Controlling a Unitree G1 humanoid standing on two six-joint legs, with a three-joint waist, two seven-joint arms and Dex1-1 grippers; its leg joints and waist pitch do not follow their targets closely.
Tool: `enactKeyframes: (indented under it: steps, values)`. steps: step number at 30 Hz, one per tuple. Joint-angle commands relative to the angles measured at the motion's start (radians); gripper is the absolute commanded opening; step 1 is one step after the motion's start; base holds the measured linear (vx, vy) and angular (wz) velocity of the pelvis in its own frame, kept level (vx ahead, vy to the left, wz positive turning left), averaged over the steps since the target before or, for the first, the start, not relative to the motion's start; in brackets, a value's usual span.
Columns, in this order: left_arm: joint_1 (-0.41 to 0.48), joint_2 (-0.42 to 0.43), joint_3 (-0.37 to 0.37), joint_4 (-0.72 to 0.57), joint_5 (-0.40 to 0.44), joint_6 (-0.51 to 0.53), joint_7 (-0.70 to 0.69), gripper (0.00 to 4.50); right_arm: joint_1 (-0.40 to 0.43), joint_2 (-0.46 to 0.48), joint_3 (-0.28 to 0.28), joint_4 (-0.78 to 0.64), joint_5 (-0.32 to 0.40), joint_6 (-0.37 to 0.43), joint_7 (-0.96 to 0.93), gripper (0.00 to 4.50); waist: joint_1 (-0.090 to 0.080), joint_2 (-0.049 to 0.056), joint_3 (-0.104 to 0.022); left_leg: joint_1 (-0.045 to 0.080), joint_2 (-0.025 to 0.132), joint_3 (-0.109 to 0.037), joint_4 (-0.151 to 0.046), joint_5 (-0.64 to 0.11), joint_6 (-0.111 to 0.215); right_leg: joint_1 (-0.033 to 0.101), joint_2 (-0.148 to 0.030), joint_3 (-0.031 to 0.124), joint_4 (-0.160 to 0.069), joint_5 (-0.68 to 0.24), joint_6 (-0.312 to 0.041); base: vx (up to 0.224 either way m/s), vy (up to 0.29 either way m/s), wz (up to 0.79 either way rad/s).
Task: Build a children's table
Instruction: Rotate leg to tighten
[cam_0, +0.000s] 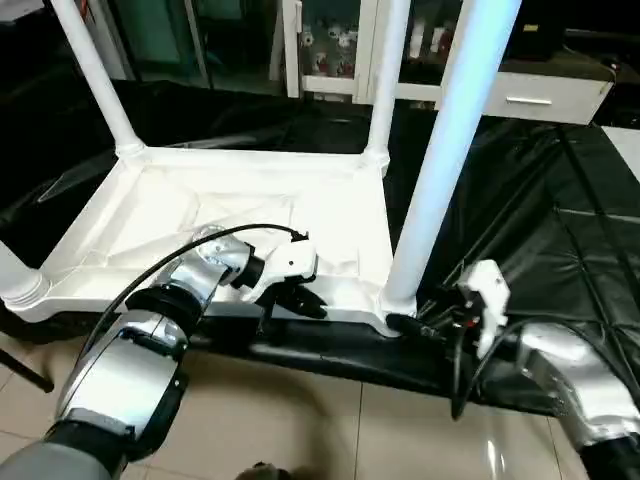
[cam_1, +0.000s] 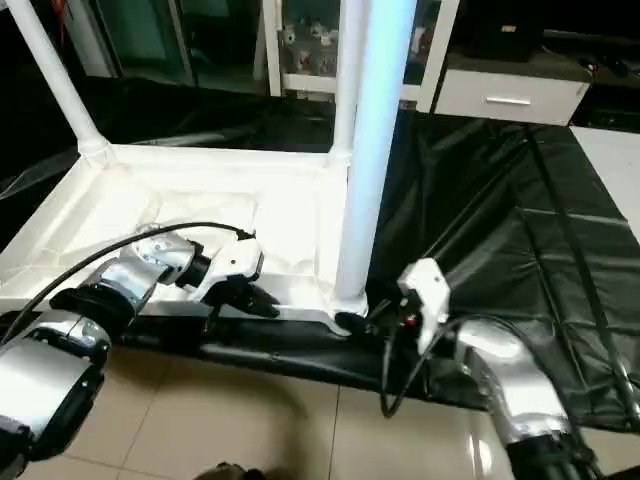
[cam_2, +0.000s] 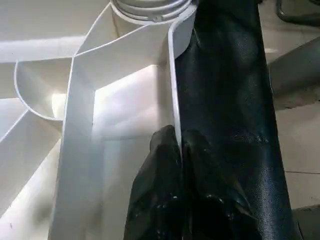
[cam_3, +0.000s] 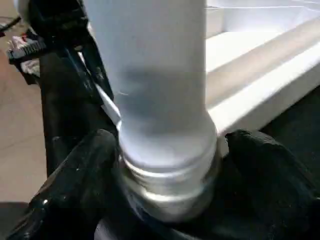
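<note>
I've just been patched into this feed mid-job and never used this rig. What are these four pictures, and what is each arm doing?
The two wide pictures come from the humanoid robot's head, looking down over its silver forearms. The other two come from cameras on its wrists. A white tabletop lies upside down on a black-covered work surface, with legs standing in its corner sockets. The left gripper is shut on the tabletop's near rim. The right gripper has its fingers either side of the base of the near right leg, at its socket.
</note>
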Motion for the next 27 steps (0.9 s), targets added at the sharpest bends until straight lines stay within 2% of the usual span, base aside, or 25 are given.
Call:
enactKeyframes:
  steps: [1,2,4,6,7,8,9,15,16,17,19,20,21,22,23,24,25,27]
  values:
    - [0.025,0.002,-0.040,-0.004,0.029,0.010,-0.043,0.00,-0.035,0.007,-0.007,0.018,-0.004,0.006,-0.006,3.59,0.000,-0.007,-0.060,0.054,0.096,-0.050,-0.087,-0.313,-0.014,0.013,-0.083,0.033,-0.065,-0.052,-0.283,0.000,0.000,0.00]
    - [0.025,0.001,-0.040,-0.006,0.029,0.012,-0.044,0.00,-0.040,0.007,-0.007,0.020,-0.002,0.009,-0.002,3.54,-0.001,-0.013,-0.061,0.053,0.095,-0.050,-0.086,-0.297,-0.005,0.015,-0.081,0.031,-0.062,-0.022,-0.284,0.000,0.000,0.00]
    - [0.025,0.000,-0.040,-0.009,0.029,0.013,-0.046,0.00,-0.045,0.005,-0.005,0.022,0.003,0.018,0.013,3.18,0.002,-0.009,-0.063,0.052,0.094,-0.049,-0.083,-0.276,0.007,0.016,-0.081,0.030,-0.059,0.006,-0.287,0.000,0.000,0.00]
    - [0.026,-0.001,-0.039,-0.012,0.029,0.016,-0.046,0.00,-0.047,0.000,-0.001,0.025,0.003,0.022,0.024,3.18,0.006,-0.009,-0.062,0.051,0.093,-0.048,-0.081,-0.271,0.017,0.016,-0.081,0.030,-0.059,0.010,-0.287,0.000,0.000,0.00]
    - [0.026,-0.001,-0.039,-0.012,0.029,0.016,-0.046,0.00,-0.047,0.000,-0.001,0.025,0.003,0.022,0.024,3.09,0.007,-0.010,-0.063,0.051,0.093,-0.048,-0.081,-0.271,0.019,0.017,-0.082,0.030,-0.059,0.008,-0.286,0.000,0.000,0.00]
    - [0.027,0.000,-0.039,-0.015,0.028,0.017,-0.047,0.00,-0.046,-0.004,0.002,0.025,0.003,0.024,0.033,2.96,0.007,-0.015,-0.062,0.051,0.094,-0.047,-0.080,-0.268,0.021,0.017,-0.082,0.031,-0.060,0.005,-0.284,0.000,0.000,0.00]
    - [0.028,0.000,-0.039,-0.017,0.028,0.019,-0.048,0.00,-0.046,-0.006,0.002,0.028,0.000,0.021,0.038,2.85,0.009,-0.013,-0.063,0.051,0.094,-0.048,-0.080,-0.266,0.022,0.017,-0.083,0.031,-0.060,0.001,-0.284,0.000,0.000,0.00]
    - [0.037,0.004,-0.037,-0.030,0.025,0.028,-0.046,0.00,-0.043,-0.012,-0.001,0.050,-0.018,0.011,0.042,2.70,0.009,-0.013,-0.064,0.050,0.093,-0.047,-0.077,-0.246,0.033,0.017,-0.082,0.030,-0.058,0.003,-0.284,0.000,0.000,0.00]
    - [0.030,-0.017,-0.021,-0.009,0.034,0.032,0.075,0.00,-0.064,0.028,-0.026,0.107,-0.068,-0.037,-0.097,2.69,0.008,-0.016,-0.065,0.050,0.093,-0.047,-0.076,-0.239,0.033,0.016,-0.082,0.030,-0.057,0.011,-0.285,0.000,0.000,0.00]
    - [0.028,-0.022,-0.018,-0.003,0.036,0.037,0.101,0.00,-0.069,0.039,-0.033,0.119,-0.074,-0.044,-0.126,2.69,0.004,-0.014,-0.065,0.051,0.092,-0.047,-0.077,-0.245,0.026,0.010,-0.082,0.031,-0.056,0.008,-0.286,0.000,0.000,0.00]
    - [0.015,-0.048,0.001,0.024,0.037,0.063,0.212,0.00,-0.089,0.094,-0.063,0.161,-0.092,-0.067,-0.254,2.67,-0.003,-0.016,-0.059,0.051,0.089,-0.051,-0.082,-0.299,-0.003,0.010,-0.085,0.032,-0.067,-0.075,-0.281,0.000,0.000,0.00]
    - [0.010,-0.060,0.012,0.035,0.032,0.077,0.244,0.00,-0.094,0.119,-0.072,0.171,-0.095,-0.066,-0.302,2.67,-0.006,-0.014,-0.057,0.058,0.091,-0.052,-0.085,-0.339,-0.028,0.005,-0.086,0.035,-0.074,-0.141,-0.269,0.000,0.000,0.00]
    - [0.006,-0.071,0.023,0.043,0.023,0.087,0.269,0.00,-0.097,0.142,-0.077,0.178,-0.100,-0.063,-0.345,2.67,-0.007,-0.014,-0.057,0.058,0.090,-0.054,-0.087,-0.354,-0.038,0.004,-0.086,0.035,-0.076,-0.166,-0.262,0.000,0.000,0.00]
    - [-0.003,-0.090,0.037,0.055,0.016,0.100,0.326,0.00,-0.105,0.179,-0.079,0.195,-0.118,-0.066,-0.422,2.67,-0.014,-0.020,-0.056,0.056,0.090,-0.057,-0.093,-0.370,-0.049,0.008,-0.085,0.034,-0.079,-0.197,-0.247,0.000,0.000,0.00]
    - [-0.012,-0.109,0.049,0.065,0.010,0.112,0.374,0.00,-0.117,0.219,-0.084,0.216,-0.125,-0.058,-0.495,2.67,-0.020,-0.014,-0.055,0.058,0.090,-0.059,-0.096,-0.388,-0.066,0.002,-0.084,0.035,-0.080,-0.217,-0.235,0.000,0.000,0.00]
    - [-0.021,-0.128,0.059,0.074,0.008,0.121,0.434,0.00,-0.134,0.256,-0.090,0.241,-0.140,-0.056,-0.578,2.67,-0.025,-0.017,-0.056,0.059,0.090,-0.059,-0.097,-0.398,-0.073,0.001,-0.082,0.034,-0.080,-0.222,-0.231,0.000,0.000,0.00]
    - [-0.021,-0.128,0.059,0.074,0.008,0.121,0.434,0.00,-0.134,0.256,-0.090,0.241,-0.140,-0.056,-0.578,2.67,-0.034,-0.015,-0.055,0.060,0.088,-0.061,-0.101,-0.425,-0.094,-0.003,-0.082,0.035,-0.081,-0.235,-0.226,0.000,0.000,0.00]
    - [-0.029,-0.141,0.064,0.081,0.008,0.132,0.477,0.00,-0.149,0.284,-0.096,0.263,-0.149,-0.053,-0.642,2.66,-0.038,-0.018,-0.055,0.060,0.087,-0.063,-0.102,-0.437,-0.101,-0.001,-0.082,0.033,-0.083,-0.244,-0.213,0.000,0.000,0.00]
